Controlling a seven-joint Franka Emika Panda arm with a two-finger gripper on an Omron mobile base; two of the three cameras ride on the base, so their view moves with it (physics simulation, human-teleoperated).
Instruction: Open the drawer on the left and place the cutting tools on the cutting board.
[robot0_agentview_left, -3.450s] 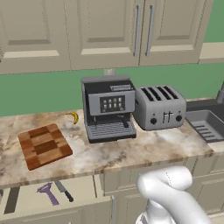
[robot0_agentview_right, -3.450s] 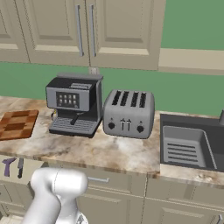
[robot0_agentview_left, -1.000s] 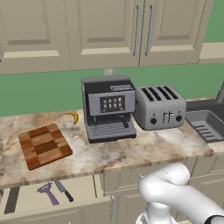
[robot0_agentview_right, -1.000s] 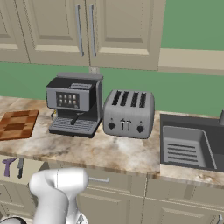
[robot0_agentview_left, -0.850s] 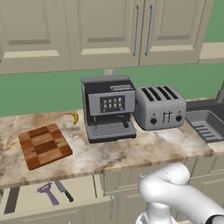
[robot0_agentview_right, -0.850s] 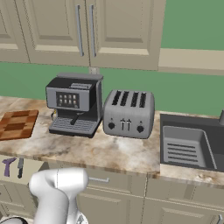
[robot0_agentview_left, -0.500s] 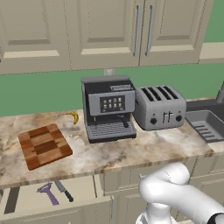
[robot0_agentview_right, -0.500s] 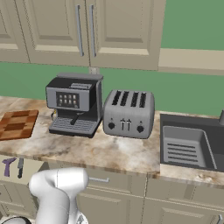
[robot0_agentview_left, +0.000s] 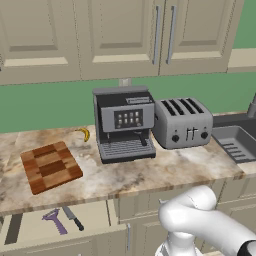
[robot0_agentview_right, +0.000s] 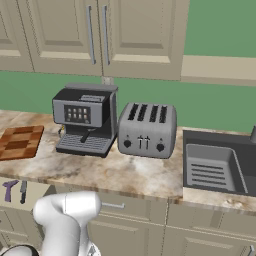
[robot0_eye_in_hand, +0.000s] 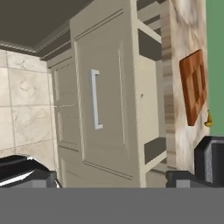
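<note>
Marble countertop spanning the scene under beige upper cabinets and a green wall. Dark sink set into the counter at the far right. Drawer below the counter's left end standing pulled out, interior open from above in the left base view; in the hand view, rolled sideways, drawer seen front-on as a flat beige panel with a short silver bar handle, jutting out from the cabinet face. Black and grey coffee machine near the middle of the counter, silver four-slot toaster just beside it on the right, apart from it. Cutting board lying flat on the counter left of the coffee machine, checkered in dark and reddish-brown blocks, nothing on top; directly above the open drawer. Inside the drawer: a black-handled knife lying diagonal, and just left of that knife the purple cutting tool, forked arms spread, close to the knife but touching or not cannot be told. Small yellow banana on the counter behind the board, near the wall. Gripper down low facing the drawer front, fingertips spread wide apart, nothing between them.
</note>
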